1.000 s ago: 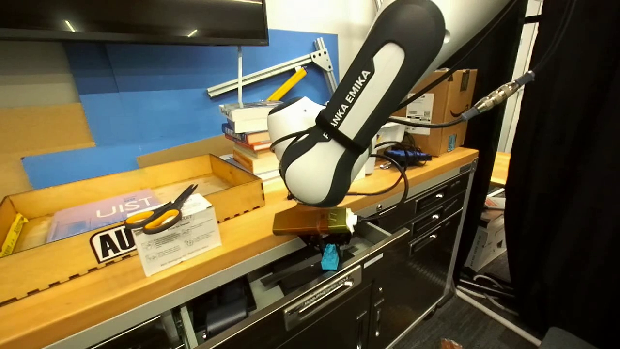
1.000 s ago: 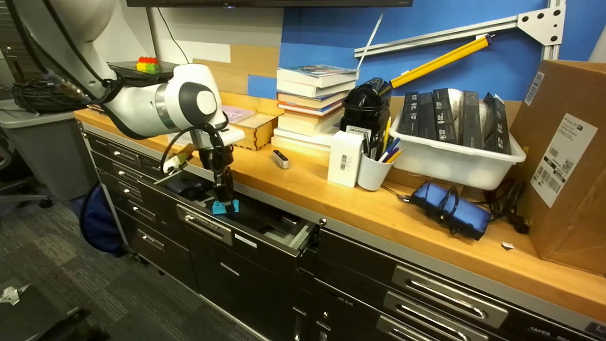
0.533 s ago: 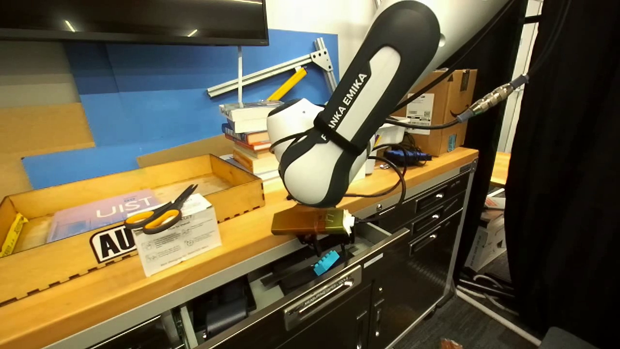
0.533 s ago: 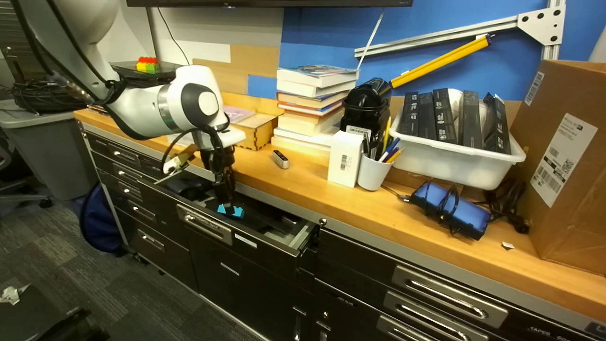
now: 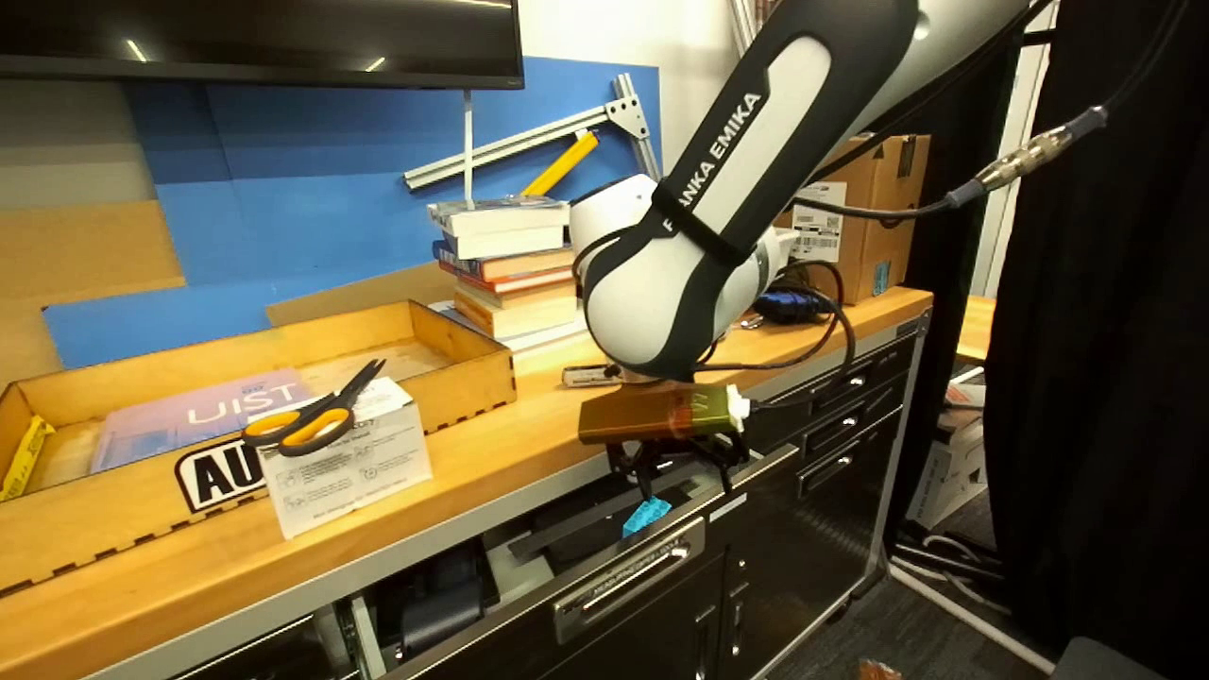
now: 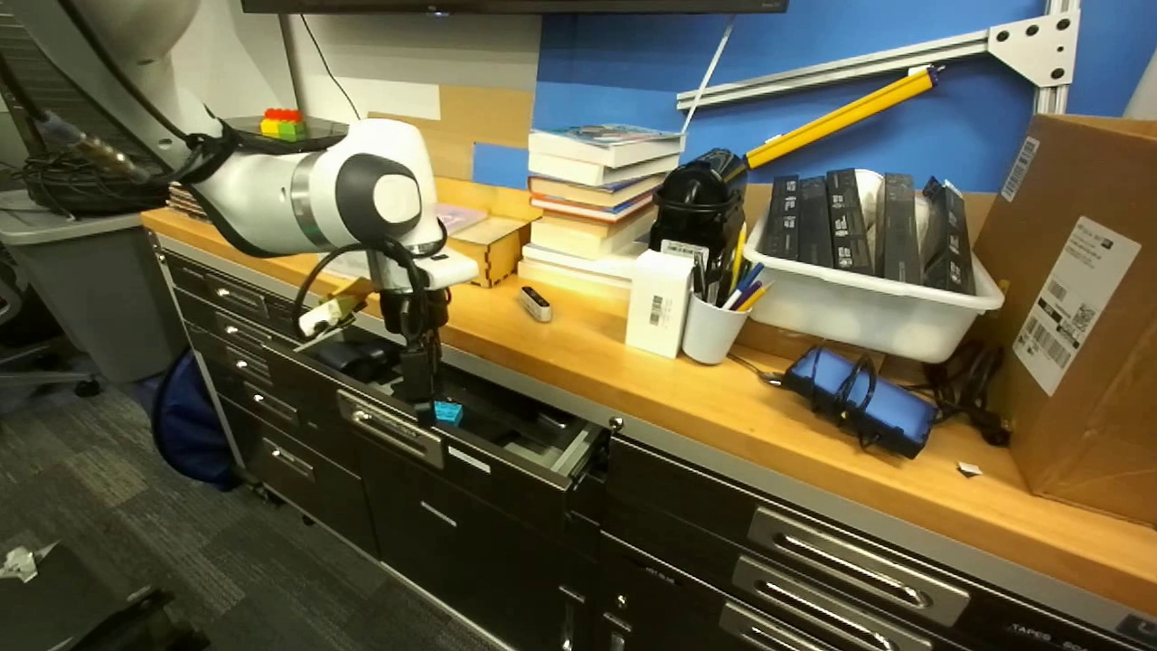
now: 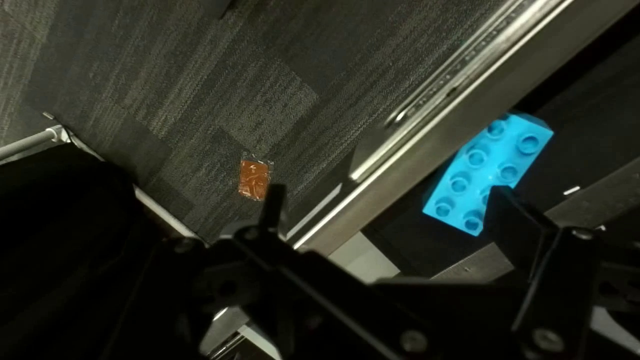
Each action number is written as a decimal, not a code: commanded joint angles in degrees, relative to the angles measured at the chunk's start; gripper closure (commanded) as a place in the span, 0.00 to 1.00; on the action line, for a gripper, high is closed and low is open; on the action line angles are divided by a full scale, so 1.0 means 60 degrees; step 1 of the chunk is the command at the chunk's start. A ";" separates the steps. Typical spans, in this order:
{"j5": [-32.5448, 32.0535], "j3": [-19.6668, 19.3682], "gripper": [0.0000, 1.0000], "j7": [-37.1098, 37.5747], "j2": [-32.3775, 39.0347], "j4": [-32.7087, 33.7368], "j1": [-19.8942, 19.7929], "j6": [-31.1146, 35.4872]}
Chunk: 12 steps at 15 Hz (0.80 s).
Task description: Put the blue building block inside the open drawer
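The block (image 7: 484, 175) lies in the drawer (image 6: 520, 488), and my fingers (image 7: 517, 225) stand wide, holding nothing.
The placing seems to me done; only to draw away without dragging the block remains, I think. Compared with one second ago, the block is no longer gripped and my fingers are shifted to the side; whether one touches it, I cannot tell.

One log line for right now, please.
blue block: inside open drawer | fingers: spread, holding nothing | finger-block contact: unclear | placement: looks done
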 commanded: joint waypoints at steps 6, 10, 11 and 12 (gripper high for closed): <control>0.1530 0.0228 0.00 -0.4767 -0.0930 -0.0796 -0.0634 -0.1257; 0.1238 0.0200 0.00 -0.4631 -0.0682 -0.0772 -0.0529 -0.1404; 0.1189 0.0226 0.00 -0.4647 -0.0613 -0.0788 -0.0489 -0.1465; 0.1175 0.0245 0.00 -0.4656 -0.0560 -0.0794 -0.0462 -0.1481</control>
